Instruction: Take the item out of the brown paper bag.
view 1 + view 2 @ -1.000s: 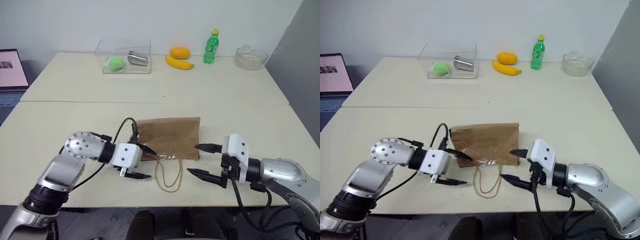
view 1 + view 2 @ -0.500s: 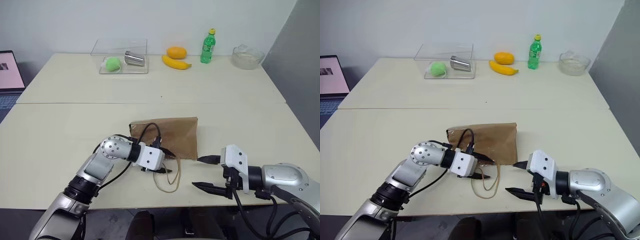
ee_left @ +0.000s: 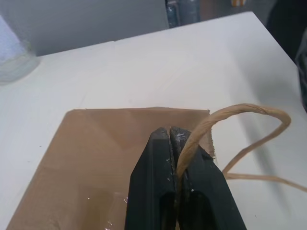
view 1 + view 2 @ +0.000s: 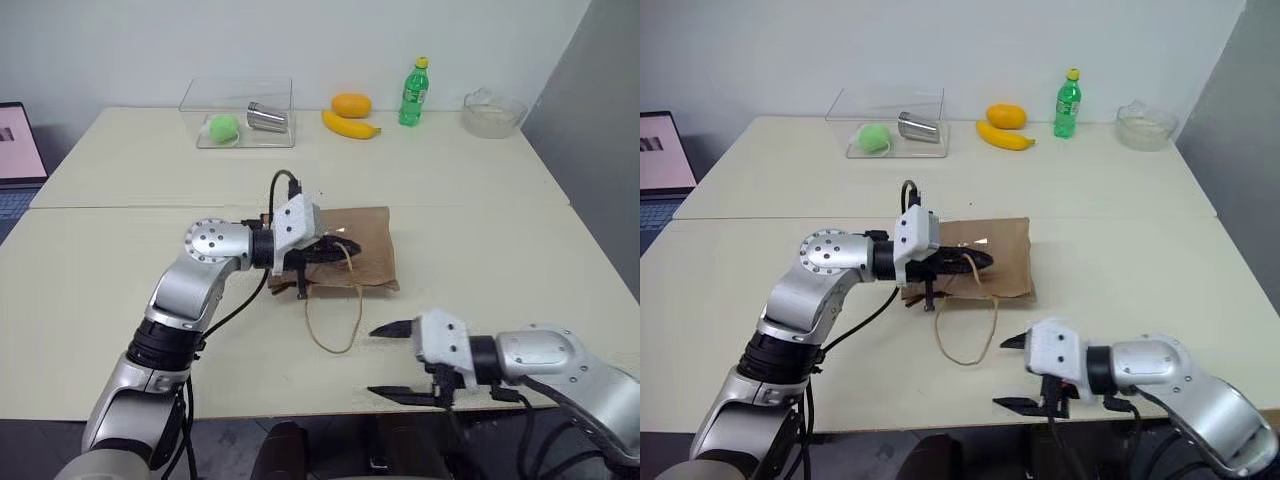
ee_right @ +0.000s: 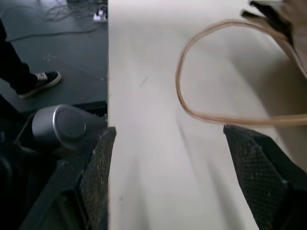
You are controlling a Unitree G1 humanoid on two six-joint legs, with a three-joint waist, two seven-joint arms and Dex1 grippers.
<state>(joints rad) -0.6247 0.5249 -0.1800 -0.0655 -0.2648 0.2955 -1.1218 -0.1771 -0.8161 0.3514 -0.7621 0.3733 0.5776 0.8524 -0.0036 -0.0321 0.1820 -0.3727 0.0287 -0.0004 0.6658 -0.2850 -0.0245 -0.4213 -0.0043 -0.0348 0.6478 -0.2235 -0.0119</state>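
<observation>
Brown paper bag handle pinched in shut left jaws — right jaws gape, empty.

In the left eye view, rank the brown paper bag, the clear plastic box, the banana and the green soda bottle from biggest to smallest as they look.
1. Brown paper bag, though it is nearest the camera.
2. Clear plastic box.
3. Banana and green soda bottle look about alike; I won't rank them.
</observation>
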